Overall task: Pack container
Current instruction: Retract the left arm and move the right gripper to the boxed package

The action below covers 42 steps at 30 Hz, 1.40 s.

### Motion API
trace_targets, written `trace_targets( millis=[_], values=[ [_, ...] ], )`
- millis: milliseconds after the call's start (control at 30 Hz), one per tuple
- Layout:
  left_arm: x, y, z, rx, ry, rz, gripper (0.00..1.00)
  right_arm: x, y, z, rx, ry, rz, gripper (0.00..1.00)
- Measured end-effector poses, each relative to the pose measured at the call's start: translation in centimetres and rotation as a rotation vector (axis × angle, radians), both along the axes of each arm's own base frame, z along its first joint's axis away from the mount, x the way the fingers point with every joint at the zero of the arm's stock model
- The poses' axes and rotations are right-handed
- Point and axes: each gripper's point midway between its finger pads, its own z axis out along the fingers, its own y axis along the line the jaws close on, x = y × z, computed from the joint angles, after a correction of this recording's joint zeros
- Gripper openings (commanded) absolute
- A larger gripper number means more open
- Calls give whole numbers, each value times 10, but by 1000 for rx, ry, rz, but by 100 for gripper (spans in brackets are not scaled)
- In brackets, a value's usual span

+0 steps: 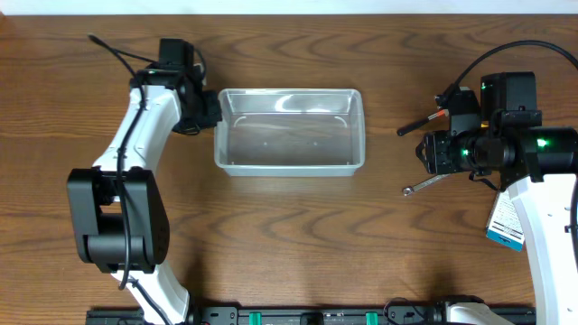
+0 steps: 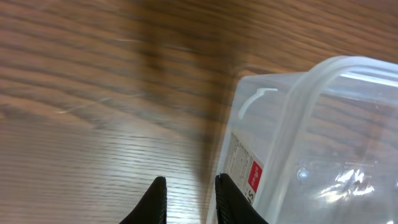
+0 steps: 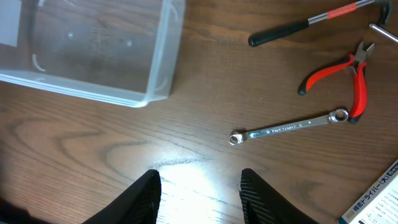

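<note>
One clear plastic container [image 1: 289,132] sits on the wooden table [image 1: 289,244], and only the wood grain shows through its floor. A white label [image 2: 244,167] with a red mark is stuck on its end wall. The left gripper [image 2: 189,202] is at that short end, with the wall just off the outer side of one fingertip [image 2: 229,198]; I cannot tell whether they touch. Its jaws stand a narrow gap apart, with bare table between them and nothing held. The right gripper [image 3: 199,199] hangs over the table with its jaws part open and nothing held. From it, the container lies ahead and off to one side, well apart. On the other side lie four hand tools, one of each. A wrench [image 3: 289,127] is nearest the jaws, pliers [image 3: 339,71] with red handles are just beyond its ring end, and a hammer [image 3: 305,23] with a black grip and a screwdriver are farthest. One white-and-blue box [image 3: 380,198] shows at the corner beside the jaws.
</note>
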Motion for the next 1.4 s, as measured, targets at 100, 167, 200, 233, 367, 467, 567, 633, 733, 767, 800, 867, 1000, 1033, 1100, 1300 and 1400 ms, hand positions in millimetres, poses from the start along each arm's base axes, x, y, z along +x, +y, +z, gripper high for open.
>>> trace_targets(
  millis=[100, 167, 200, 233, 367, 467, 567, 633, 733, 767, 800, 867, 1000, 1033, 1100, 1300, 1400],
  values=[
    [0, -7, 0, -1, -4, -17, 19, 0, 0, 0, 0, 0, 0, 45],
    [-1, -5, 0, 9, 0, -14, 23, 0, 0, 0, 0, 0, 0, 45],
    [-2, -1, -1, 23, 6, -9, 24, 0, 0, 0, 0, 0, 0, 45],
    [-4, 4, -1, 41, 13, 1, 26, 0, 0, 0, 0, -1, 0, 45],
    [-19, 49, 6, 138, 55, 87, 41, 1, -2, 2, -9, -7, -7, 45],
    [-37, 93, 34, 181, 47, 201, 41, 1, -18, 12, -71, -3, -95, 40],
    [-63, 127, 76, 209, 3, 317, 42, 5, -44, 45, -132, -59, -266, 41],
    [-84, 131, 104, 215, -27, 347, 46, 8, -68, 72, -151, -121, -414, 41],
    [-107, 120, 141, 211, -100, 341, 49, 1, -106, 86, -162, -143, -638, 67],
    [-112, 114, 150, 203, -122, 328, 51, -6, -120, 85, -170, -128, -716, 73],
    [-118, 106, 160, 198, -151, 310, 55, -13, -136, 81, -180, -99, -792, 79],
    [-124, 95, 171, 191, -184, 280, 58, -23, -159, 74, -196, -53, -902, 90],
    [-136, 69, 181, 172, -207, 200, 60, -41, -209, 43, -196, 96, -1054, 99],
    [-138, 64, 181, 168, -203, 185, 60, -43, -216, 36, -194, 127, -1068, 99],
    [-142, 55, 180, 162, -188, 151, 60, -49, -231, 15, -174, 209, -1075, 99],
    [-143, 43, 178, 157, -183, 108, 61, -59, -249, -51, -164, 363, -998, 99],
    [-143, 41, 178, 156, -184, 104, 61, -57, -248, -88, -160, 393, -934, 99]
  ],
)
